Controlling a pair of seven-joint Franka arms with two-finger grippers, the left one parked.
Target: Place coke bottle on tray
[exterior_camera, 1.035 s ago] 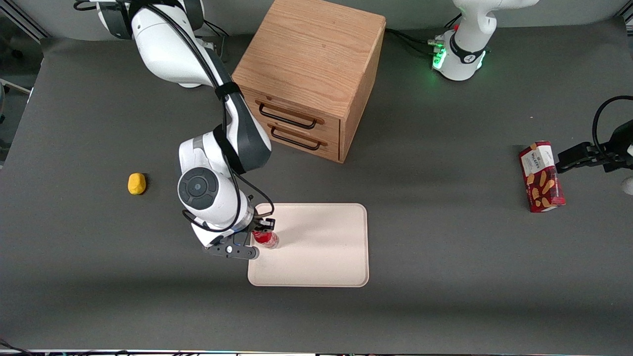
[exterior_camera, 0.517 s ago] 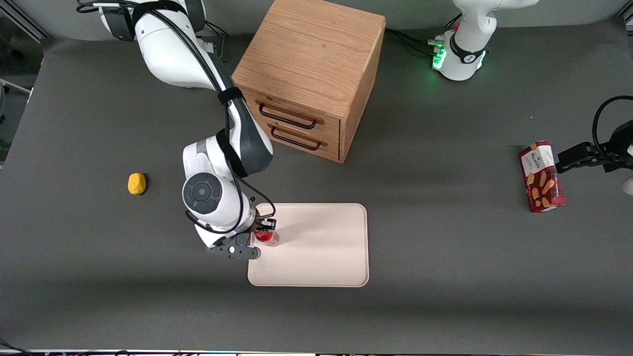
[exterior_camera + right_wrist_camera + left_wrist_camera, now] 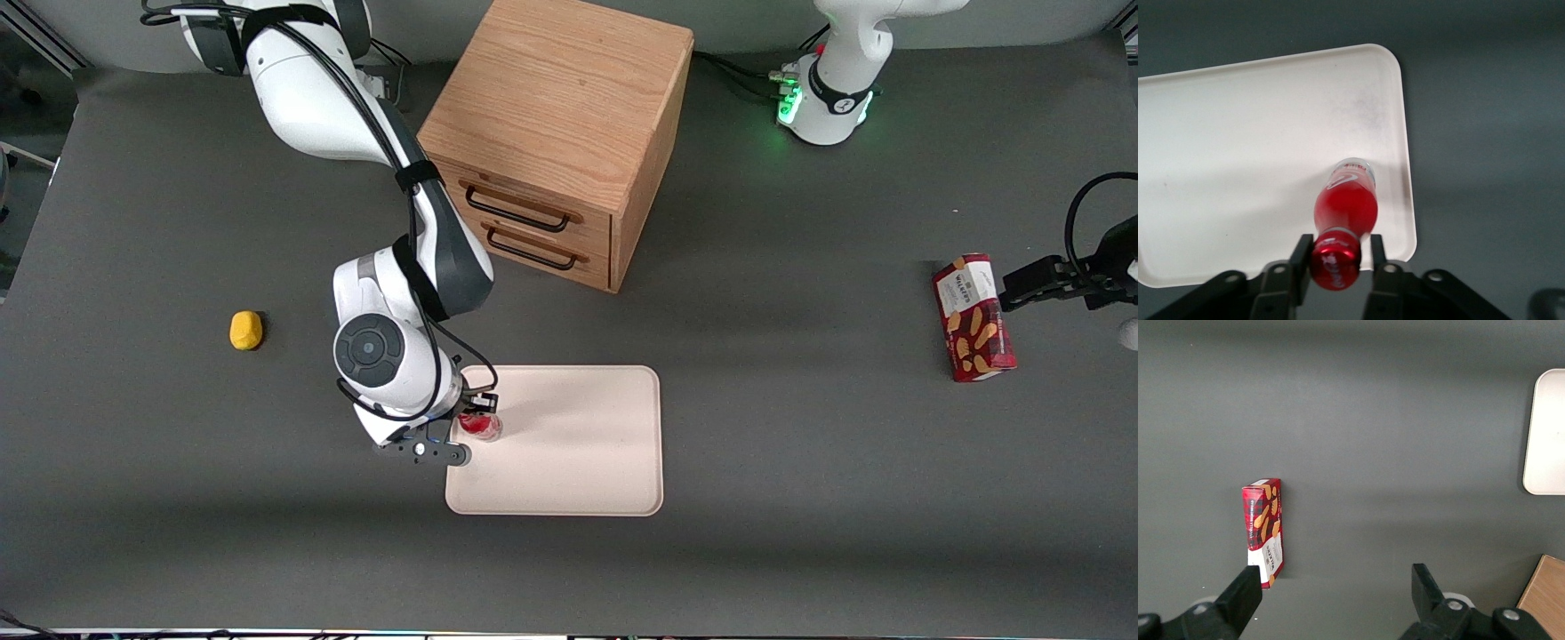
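— Right wrist view first: what sat in the tray (image 3: 1238, 133)?

— Held just the coke bottle (image 3: 1345, 203), upright, clear base down on the tray's floor near one rounded corner and close to the low rim. Otherwise bare cream surface.

— And from the front view?

— Same tray (image 3: 578, 444) on the dark table (image 3: 800, 489), nearer the camera than the wooden drawer cabinet (image 3: 560, 133). Bottle (image 3: 481, 427) stood at the tray's edge toward the working arm's end. Both cabinet drawers closed.

— State of the pincer (image 3: 1336, 257)?

— Opening around the coke bottle's red cap, a gap between the cap and the right finger, pointing straight down from above.

— Pose of the arm?

— Reached out from its base past the cabinet's corner, elbow bent, wrist turned downward over the tray's edge, pincer (image 3: 476, 418) directly above the bottle.

— Anything else lying about?

— Small yellow lump (image 3: 246, 330) toward the working arm's end; red snack box (image 3: 973, 317) toward the parked arm's end, also seen from the left wrist (image 3: 1263, 530).
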